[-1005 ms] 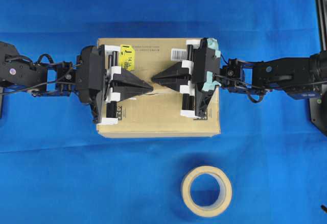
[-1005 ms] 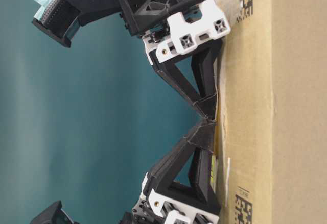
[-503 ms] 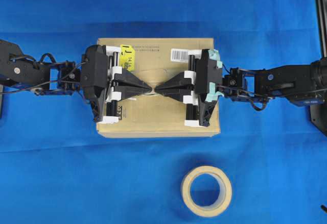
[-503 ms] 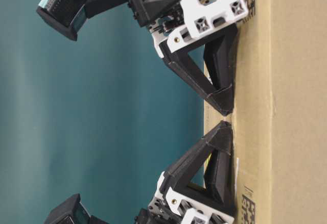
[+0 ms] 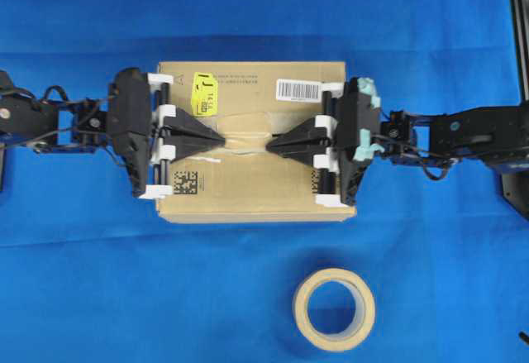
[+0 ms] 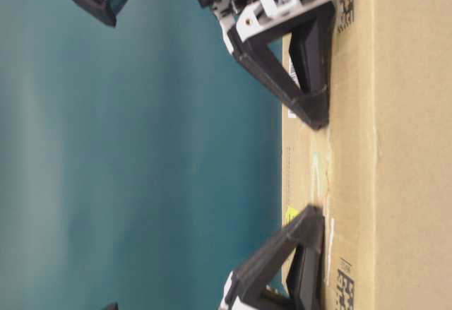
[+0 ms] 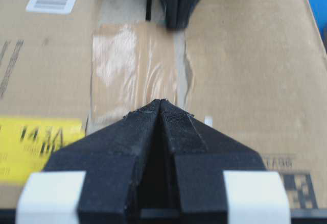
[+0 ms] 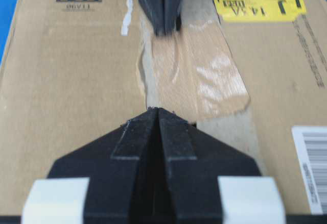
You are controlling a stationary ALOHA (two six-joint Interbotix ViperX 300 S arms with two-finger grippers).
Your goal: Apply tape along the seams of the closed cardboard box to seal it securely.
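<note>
**Tape patch between two closed grippers on box top**

The cardboard box (image 5: 256, 152) is seen on the blue cloth (image 5: 248, 16), with both grippers lowered onto its top face. The left gripper (image 5: 221, 138) is closed, fingers pressed together into a single point, nothing held. The right gripper (image 5: 269, 143) is likewise closed and empty. The two tips face each other and are set apart along the seams (image 7: 148, 2). The tape (image 7: 134, 68), a glossy tan patch, is found directly ahead of the left tip, spanning the gap to the right tip; in the right wrist view it (image 8: 199, 78) lies just ahead of the closed point and slightly to the right, wrinkled. A yellow sticker (image 5: 204, 94) lies beside the left gripper, a barcode label (image 5: 297, 89) near the right. A tape roll (image 5: 334, 309) is well apart, off the box
</note>
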